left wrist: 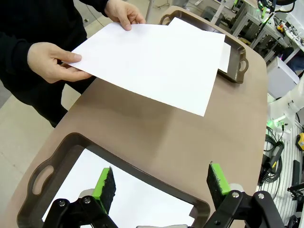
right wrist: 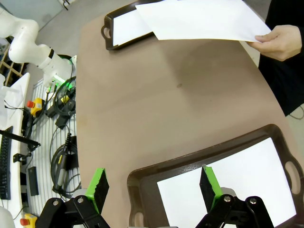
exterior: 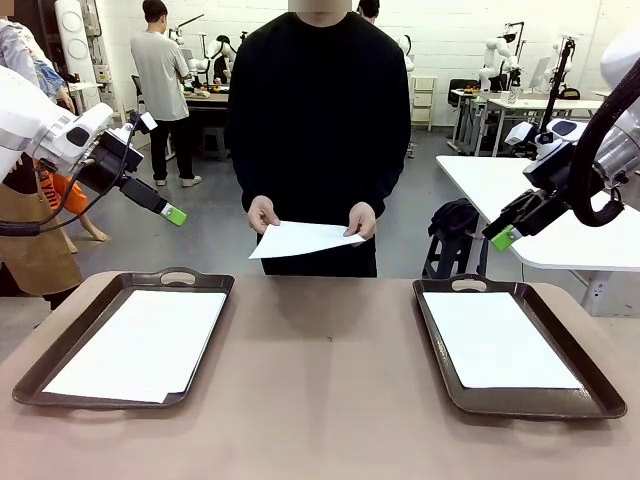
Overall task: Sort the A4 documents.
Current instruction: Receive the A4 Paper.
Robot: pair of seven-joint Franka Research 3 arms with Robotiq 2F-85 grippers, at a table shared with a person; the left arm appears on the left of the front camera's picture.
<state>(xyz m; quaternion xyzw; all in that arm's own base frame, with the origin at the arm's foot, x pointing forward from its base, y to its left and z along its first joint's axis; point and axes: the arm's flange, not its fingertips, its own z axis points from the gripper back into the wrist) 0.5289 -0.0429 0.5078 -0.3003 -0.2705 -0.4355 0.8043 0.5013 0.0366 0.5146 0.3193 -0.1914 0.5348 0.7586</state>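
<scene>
Front view: across the brown table, a person holds one A4 sheet in both hands above its far edge; more sheets lie in two dark trays (lab benches behind). Left wrist view: left gripper fingers apart over the tray. Right wrist view: right gripper likewise spread.

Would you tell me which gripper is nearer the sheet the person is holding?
Left, though not by much. The left gripper hangs just off the held sheet on the robot's left; the right gripper sits somewhat farther off on its right.
</scene>
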